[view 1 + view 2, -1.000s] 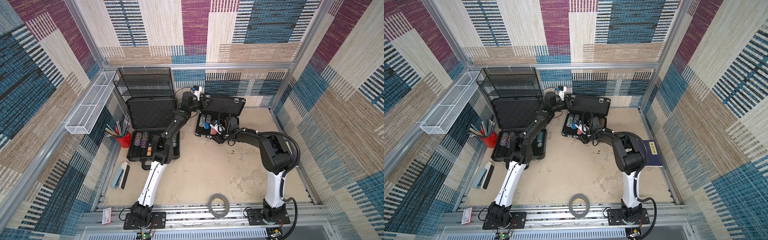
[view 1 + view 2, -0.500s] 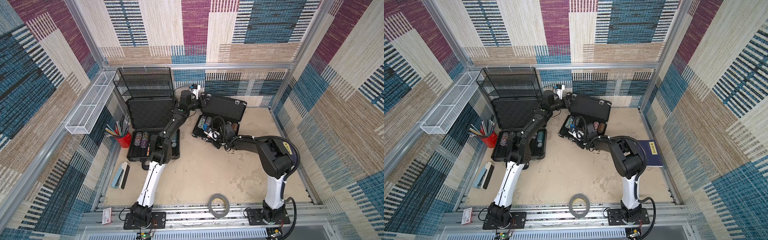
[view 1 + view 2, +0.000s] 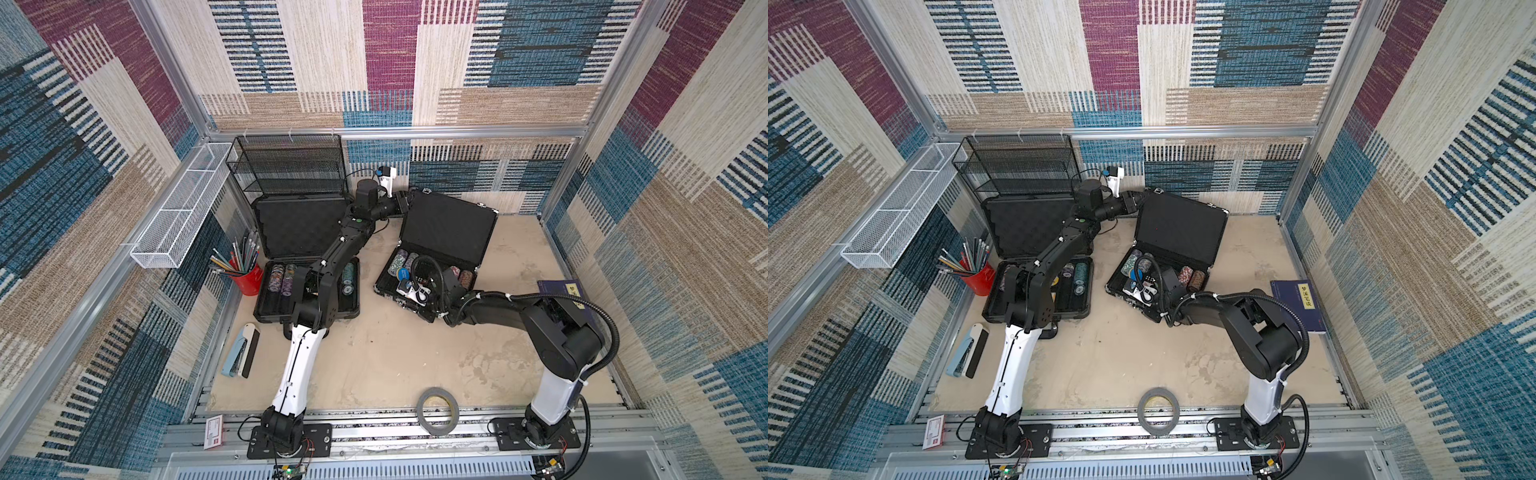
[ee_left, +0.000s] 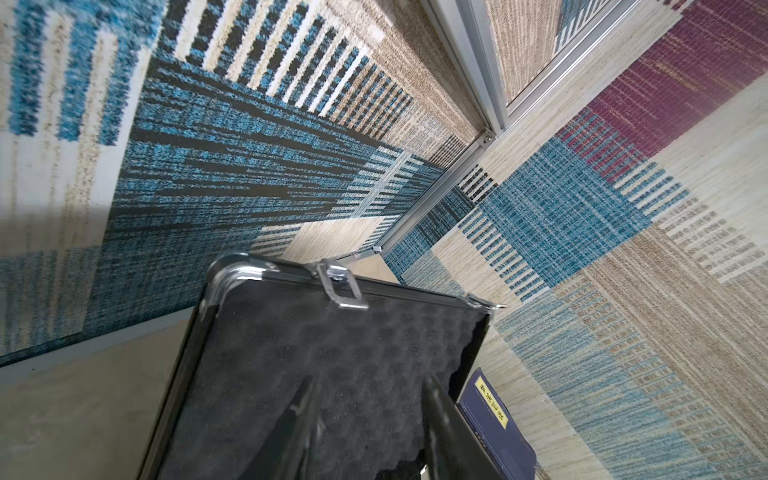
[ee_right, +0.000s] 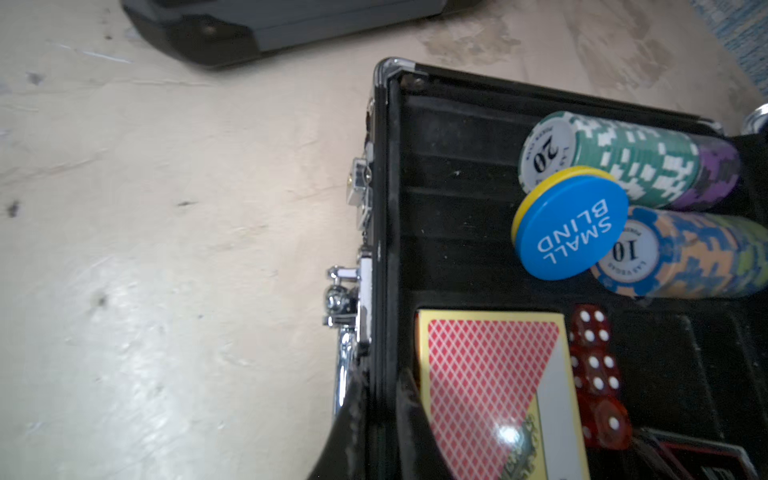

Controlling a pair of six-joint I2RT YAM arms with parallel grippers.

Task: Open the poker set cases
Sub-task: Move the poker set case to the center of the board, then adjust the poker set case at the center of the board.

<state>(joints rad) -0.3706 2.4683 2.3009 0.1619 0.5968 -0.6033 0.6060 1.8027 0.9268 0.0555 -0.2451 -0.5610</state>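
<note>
The black poker set case (image 3: 449,228) lies open at mid table, lid raised, with chips, dice and cards in its base. My left gripper (image 3: 401,204) is at the lid's upper left corner. In the left wrist view the gripper (image 4: 370,378) is open, its fingers spread in front of the lid's foam lining (image 4: 332,365). My right gripper (image 5: 380,380) is shut on the front wall of this case's base, beside the silver handle (image 5: 343,299). The grey poker set case (image 3: 299,228) stands open at the left, its lid leaning back on a mesh rack.
A black mesh rack (image 3: 291,166) and a white wire basket (image 3: 183,203) line the back left. A red cup of pencils (image 3: 247,278) and a stapler (image 3: 241,351) sit at the left. A tape roll (image 3: 437,409) lies at the front. A dark blue book (image 3: 1298,305) lies at the right.
My right gripper shut on the front wall of the black case. The base slid toward the front and the lid now stands wider open.
</note>
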